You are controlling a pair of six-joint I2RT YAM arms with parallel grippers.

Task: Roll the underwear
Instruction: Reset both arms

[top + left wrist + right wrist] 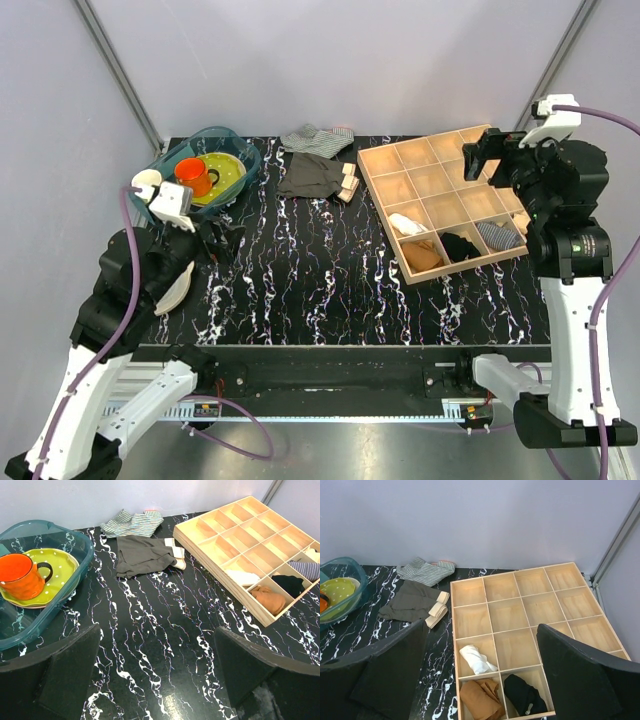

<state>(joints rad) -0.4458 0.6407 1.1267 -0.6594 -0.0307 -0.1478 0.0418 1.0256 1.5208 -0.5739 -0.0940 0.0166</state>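
Your underwear still lies unrolled on the table outside the wooden tray, with your left claw and right claw spread apart and empty, so the rolling seems left to do.

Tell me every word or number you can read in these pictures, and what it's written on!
None can be read.
The wooden tray, orange mug, green plate, blue tub and striped cloth carry no writing.
Two tiny orange marks on the front rail are too small to tell whether they are writing.
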